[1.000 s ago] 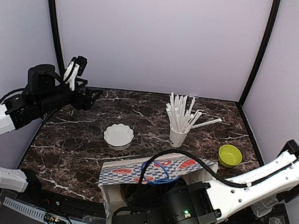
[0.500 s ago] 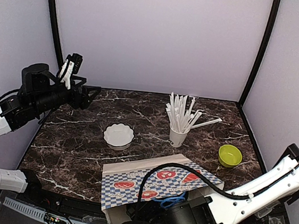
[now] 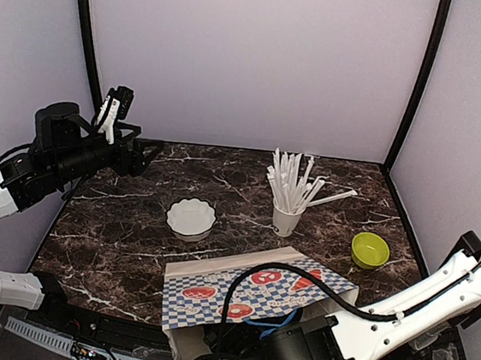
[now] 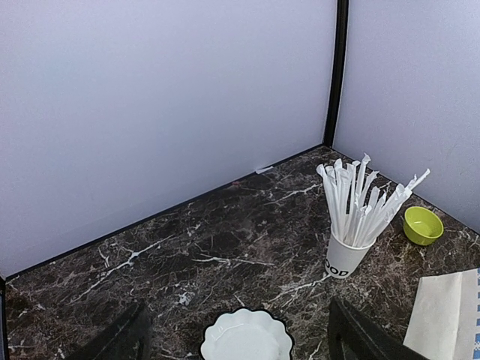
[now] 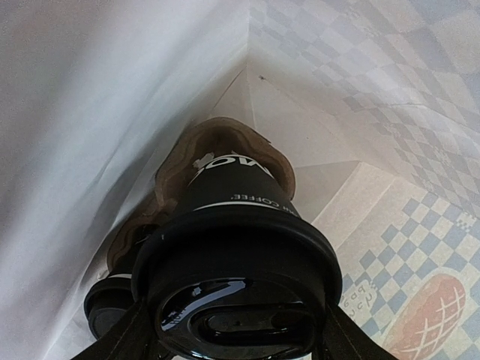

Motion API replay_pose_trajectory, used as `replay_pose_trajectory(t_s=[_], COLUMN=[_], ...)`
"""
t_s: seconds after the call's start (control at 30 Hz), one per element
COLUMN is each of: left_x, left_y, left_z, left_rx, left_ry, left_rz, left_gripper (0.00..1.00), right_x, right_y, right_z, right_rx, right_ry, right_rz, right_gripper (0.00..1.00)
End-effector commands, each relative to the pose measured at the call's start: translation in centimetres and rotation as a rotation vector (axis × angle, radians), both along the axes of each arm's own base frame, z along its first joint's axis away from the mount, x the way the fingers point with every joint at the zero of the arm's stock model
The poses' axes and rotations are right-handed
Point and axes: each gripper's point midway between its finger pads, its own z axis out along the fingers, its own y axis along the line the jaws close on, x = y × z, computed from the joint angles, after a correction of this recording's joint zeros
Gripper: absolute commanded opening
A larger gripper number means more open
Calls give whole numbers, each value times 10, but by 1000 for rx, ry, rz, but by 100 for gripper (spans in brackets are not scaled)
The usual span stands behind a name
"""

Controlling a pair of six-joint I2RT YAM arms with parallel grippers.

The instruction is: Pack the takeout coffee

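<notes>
Surface [image 3: 115,227]: dark marble with white veins, enclosed by pale lavender walls [image 3: 253,61] and black corner posts [image 3: 87,43].

Left pincer [image 3: 142,158]: raised over the left rear of the surface, fingers wide apart, holding nothing.

White scalloped bowl [image 3: 191,217]: left of centre.

Paper bag [image 3: 255,289]: blue-and-white check with red motifs, at the near edge. The right arm reaches into it.

White paper cup [image 3: 286,221]: holds wrapped straws [image 3: 296,182]; the letters "OOD" are legible.

Lime-green bowl [image 3: 370,249]: far right.

Inside the bag, the right pincer [image 5: 234,330] is clamped on a black lidded cup [image 5: 240,202] with a brown carrier [image 5: 217,142] around its base. Print ending in "COFFEE" is legible. A second black lid [image 5: 109,300] sits just beside the cup.
</notes>
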Motion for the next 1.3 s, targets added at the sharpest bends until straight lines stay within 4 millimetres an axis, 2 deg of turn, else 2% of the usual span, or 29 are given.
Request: replay_pose_trajectory(t_s=[0.0,0.27,0.63,0.87,1.27], left_x=[-4,-6,-6,-5,-2], left_y=[-1,0,-1,1,1], left_z=[3,5,3,2,-2], left_rx=[-19,-20,-13,-8,15], left_ry=[-14,-20,-20,-19,-22], left_rz=[-14,-15,-16,-4,-1], left_gripper=[83,83,83,83,83], right_x=[5,24,37,51,65], right_y=[2,3,7,17,18], right_z=[-4,-12,-19,-20,-28], right_rx=[-1,-13,-14,-1,-75], right_ry=[-16,-43,-14,5,224], right_rz=[-10,-43,-65,-83,-148], right_gripper=[24,25,26,27,29])
